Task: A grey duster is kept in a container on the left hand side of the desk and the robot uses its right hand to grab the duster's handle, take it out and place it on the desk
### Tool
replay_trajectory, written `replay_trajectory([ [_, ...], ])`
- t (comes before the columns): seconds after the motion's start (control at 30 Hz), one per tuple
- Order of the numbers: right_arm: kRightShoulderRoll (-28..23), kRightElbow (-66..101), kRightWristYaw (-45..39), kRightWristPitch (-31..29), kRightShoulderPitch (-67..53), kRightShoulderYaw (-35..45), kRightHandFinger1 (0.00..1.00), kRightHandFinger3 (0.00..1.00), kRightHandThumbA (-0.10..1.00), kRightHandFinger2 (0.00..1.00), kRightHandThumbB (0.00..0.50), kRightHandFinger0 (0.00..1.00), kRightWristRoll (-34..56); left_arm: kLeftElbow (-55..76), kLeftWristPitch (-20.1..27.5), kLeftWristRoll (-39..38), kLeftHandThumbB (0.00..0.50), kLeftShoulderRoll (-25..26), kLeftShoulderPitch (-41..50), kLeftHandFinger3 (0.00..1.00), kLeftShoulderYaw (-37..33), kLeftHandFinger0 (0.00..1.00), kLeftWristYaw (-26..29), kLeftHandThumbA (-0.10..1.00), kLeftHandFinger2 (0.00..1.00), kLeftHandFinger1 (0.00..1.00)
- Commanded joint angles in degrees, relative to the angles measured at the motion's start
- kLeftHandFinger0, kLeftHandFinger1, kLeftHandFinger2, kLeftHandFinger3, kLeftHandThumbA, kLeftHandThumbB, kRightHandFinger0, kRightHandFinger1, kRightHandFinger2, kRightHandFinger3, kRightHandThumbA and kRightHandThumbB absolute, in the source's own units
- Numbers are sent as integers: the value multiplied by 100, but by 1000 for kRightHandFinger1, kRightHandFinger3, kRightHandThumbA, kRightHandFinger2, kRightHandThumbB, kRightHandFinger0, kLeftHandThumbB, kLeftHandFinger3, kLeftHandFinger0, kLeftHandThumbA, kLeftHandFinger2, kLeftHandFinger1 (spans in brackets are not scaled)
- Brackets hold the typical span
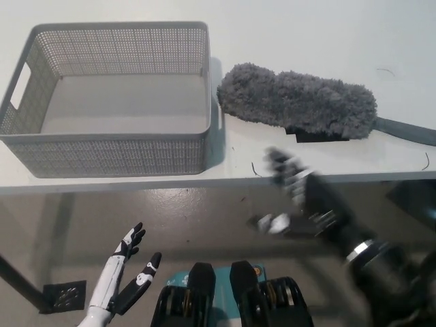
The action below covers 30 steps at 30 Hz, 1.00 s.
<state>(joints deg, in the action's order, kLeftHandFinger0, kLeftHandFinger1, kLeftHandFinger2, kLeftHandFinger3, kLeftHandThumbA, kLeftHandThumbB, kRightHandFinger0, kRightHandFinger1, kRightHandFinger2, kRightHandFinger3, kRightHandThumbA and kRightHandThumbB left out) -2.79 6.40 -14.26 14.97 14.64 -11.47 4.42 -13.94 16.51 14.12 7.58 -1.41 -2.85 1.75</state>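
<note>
The grey fluffy duster [297, 102] lies on the white desk [286, 34], just right of the basket, its dark handle [407, 129] pointing right. My black right hand [298, 193] is blurred in front of the desk's front edge, below the duster, open and holding nothing. My white left hand [126, 269] rests open at the lower left, below desk level.
An empty grey mesh basket [109, 95] with a side handle slot stands on the desk's left half. The desk's front edge [136, 182] runs across the middle of the view, with floor below it.
</note>
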Motion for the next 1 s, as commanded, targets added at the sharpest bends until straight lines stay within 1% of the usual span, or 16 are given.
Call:
replay_trajectory([
  [0.0, 1302, 3819, 809, -3786, -926, -690, 1000, 1000, 1000, 1000, 488, 1000, -1753, 206, 463, -217, 50, 77, -224, 1000, 37, 1000, -10, 711, 1000, 1000],
  [0.03, 1121, 3734, 744, -3787, -1104, -548, 1000, 1000, 1000, 1000, 500, 1000, -1746, 194, 471, -204, 49, 77, -242, 1000, 36, 1000, -2, 707, 1000, 1000],
  [0.07, 911, 3322, 1088, -4061, -1417, -506, 1000, 1000, 1000, 1000, 410, 1000, -2082, 204, 455, -202, 47, 77, -239, 1000, 35, 1000, -4, 710, 1000, 1000],
  [0.1, 698, 2995, 1517, -4190, -1663, -534, 1000, 1000, 1000, 1000, 305, 1000, -2527, 183, 459, -223, 51, 71, -263, 1000, 30, 1000, -18, 710, 1000, 1000],
  [0.13, 682, 2528, 1871, -4190, -1956, -381, 1000, 1000, 1000, 1000, 293, 1000, -2790, 184, 458, -248, 47, 63, -271, 1000, 31, 1000, -27, 701, 1000, 1000],
  [0.17, 692, 2183, 1885, -4190, -2080, -255, 1000, 1000, 1000, 1000, 283, 1000, -2631, 197, 444, -254, 52, 62, -277, 1000, 35, 1000, -30, 703, 1000, 1000],
  [0.2, 650, 1762, 1799, -4190, -2147, -82, 1000, 1000, 1000, 1000, 301, 1000, -2448, 208, 427, -250, 62, 67, -284, 1000, 38, 1000, -32, 735, 1000, 1000],
  [0.23, 560, 1297, 1866, -4175, -2214, 106, 1000, 1000, 1000, 1000, 330, 1000, -2534, 217, 425, -243, 68, 73, -281, 1000, 37, 1000, -32, 757, 1000, 1000],
  [0.33, 161, 286, 2471, -4190, -2210, 200, 1000, 1000, 1000, 1000, 325, 1000, -2726, 211, 419, -255, 69, 73, -306, 1000, 32, 1000, -49, 766, 1000, 1000],
  [0.37, -10, -139, 2604, -4190, -2212, 224, 1000, 1000, 1000, 1000, 326, 1000, -2552, 185, 443, -267, 72, 65, -342, 1000, 33, 1000, -47, 748, 1000, 1000],
  [0.43, -114, -376, 2660, -4190, -2215, 233, 1000, 1000, 1000, 1000, 325, 1000, -2419, 186, 440, -272, 77, 64, -372, 1000, 37, 1000, -49, 747, 1000, 1000],
  [0.6, -308, -984, 2666, -4190, -2136, 262, 1000, 1000, 1000, 1000, 351, 1000, -2153, 91, 547, -216, 75, 62, -459, 1000, 41, 1000, 19, 770, 1000, 1000],
  [0.67, -309, -1087, 2640, -4190, -2080, 284, 1000, 1000, 1000, 1000, 347, 1000, -2122, 89, 554, -255, 80, 40, -457, 1000, 48, 1000, 17, 764, 1000, 1000],
  [0.77, -358, -1250, 2732, -4190, -1992, 237, 1000, 1000, 1000, 1000, 320, 1000, -2229, 113, 572, -285, 60, 25, -447, 1000, 45, 1000, 8, 749, 1000, 1000],
  [0.9, -381, -1400, 2727, -4190, -1880, 177, 1000, 1000, 1000, 1000, 312, 1000, -2236, 122, 541, -240, 79, 42, -485, 1000, 46, 1000, 23, 800, 1000, 1000],
  [0.97, -372, -1439, 2712, -4190, -1847, 159, 1000, 1000, 1000, 1000, 307, 1000, -2228, 129, 531, -234, 69, 48, -502, 1000, 49, 1000, 24, 803, 1000, 1000],
])
